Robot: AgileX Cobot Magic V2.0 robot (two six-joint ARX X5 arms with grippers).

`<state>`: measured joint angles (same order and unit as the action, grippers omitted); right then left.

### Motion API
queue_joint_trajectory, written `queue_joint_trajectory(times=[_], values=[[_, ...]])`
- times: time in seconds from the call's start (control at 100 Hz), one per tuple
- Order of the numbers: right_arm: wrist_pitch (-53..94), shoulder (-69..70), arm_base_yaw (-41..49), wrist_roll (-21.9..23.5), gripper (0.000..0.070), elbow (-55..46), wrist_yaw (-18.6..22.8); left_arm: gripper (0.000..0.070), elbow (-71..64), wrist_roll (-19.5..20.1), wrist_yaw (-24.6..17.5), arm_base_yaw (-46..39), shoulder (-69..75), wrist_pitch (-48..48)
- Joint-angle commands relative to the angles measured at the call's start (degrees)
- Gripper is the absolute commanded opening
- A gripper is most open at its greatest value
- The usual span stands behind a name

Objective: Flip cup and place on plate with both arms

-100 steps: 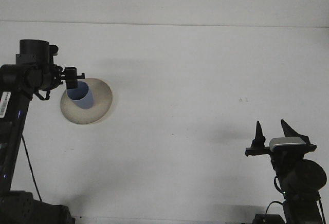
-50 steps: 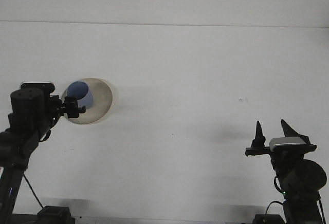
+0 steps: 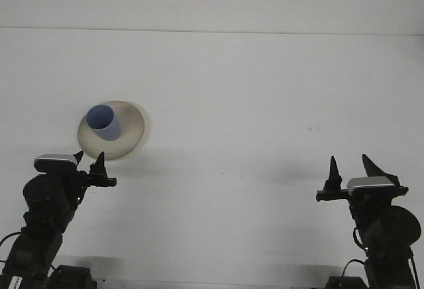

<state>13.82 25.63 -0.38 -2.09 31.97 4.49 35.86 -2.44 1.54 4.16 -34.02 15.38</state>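
Cup (image 3: 103,122) stands mouth-up on the plate (image 3: 132,130), toward its nine o'clock side, so the job looks finished. Both pincers, left gripper (image 3: 89,159) and right gripper (image 3: 349,165), hang spread and empty, well apart.

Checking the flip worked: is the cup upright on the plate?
Upright: the blue cup stands on the plate, open mouth showing on top.

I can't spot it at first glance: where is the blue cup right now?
In the front view the blue cup stands on the beige plate, on the table's left side, just beyond the left gripper, which is not touching it.
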Motion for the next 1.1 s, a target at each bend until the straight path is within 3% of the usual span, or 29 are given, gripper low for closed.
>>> queue_joint_trajectory(times=[0.0, 0.25, 0.36, 0.43, 0.53, 0.61, 1.09], values=[[-0.5, 0.2, 0.04, 0.81, 0.048, 0.26, 0.0, 0.0351, 0.13, 0.28, -0.02, 0.09, 0.28, -0.85], [-0.52, 0.2, 0.04, 0.79, 0.048, 0.26, 0.0, 0.035, 0.13, -0.22, -0.04, 0.09, 0.42, -0.87], [-0.52, 0.2, 0.04, 0.79, 0.0469, 0.26, -0.02, 0.0312, 0.13, -0.2, -0.04, 0.09, 0.42, -0.66], [-0.5, 0.2, 0.04, 0.79, 0.0373, 0.26, -0.02, 0.0189, 0.13, -0.15, -0.04, 0.09, 0.42, -0.39], [-0.5, 0.2, 0.04, 0.79, 0.0147, 0.26, -0.02, 0.0012, 0.13, -0.15, -0.04, 0.09, 0.42, -0.42], [-0.52, 0.2, 0.04, 0.79, 0.0, 0.26, -0.02, 0.0006, 0.13, -0.15, -0.04, 0.09, 0.42, -0.46], [-0.57, 0.2, 0.04, 0.79, 0.0, 0.26, -0.02, 0.0007, 0.15, -0.15, -0.04, 0.09, 1.64, -0.5]])
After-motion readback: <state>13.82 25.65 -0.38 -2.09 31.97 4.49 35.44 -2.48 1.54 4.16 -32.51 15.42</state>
